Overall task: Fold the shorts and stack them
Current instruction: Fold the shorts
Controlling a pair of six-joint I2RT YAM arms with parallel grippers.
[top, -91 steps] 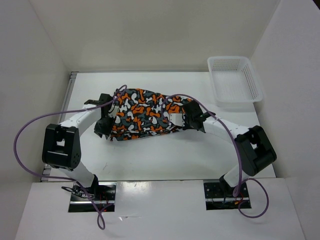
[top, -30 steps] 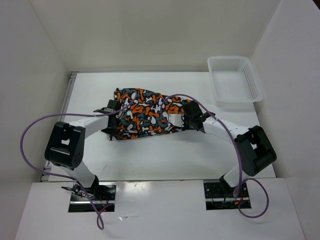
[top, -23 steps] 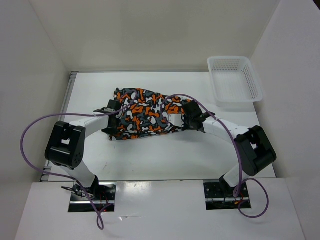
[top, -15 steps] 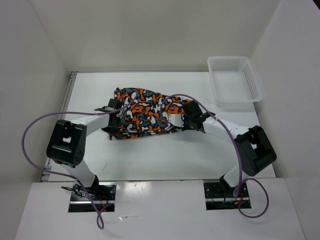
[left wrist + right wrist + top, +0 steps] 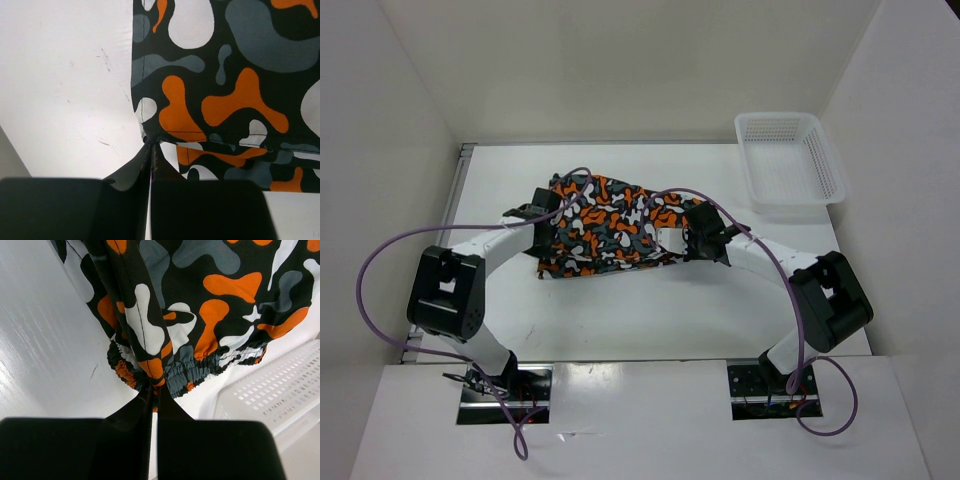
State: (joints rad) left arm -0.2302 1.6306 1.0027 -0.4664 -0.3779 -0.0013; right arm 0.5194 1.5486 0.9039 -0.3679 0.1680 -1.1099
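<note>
With the shorts stretched between the left gripper, clamped on a hem corner, and the right gripper, clamped on the waistband, move only the left end, cloth taut.

You have: shorts, soft matt printed cloth, stitched hems; basket, white perforated plastic; table, smooth white, faintly scuffed.

Bright, even overhead light was recorded; shadows were faint. Glare was seen on the table left of the right gripper. Fingers were rendered blurred and dark in both wrist views; shorts ahead of them were sharp.
</note>
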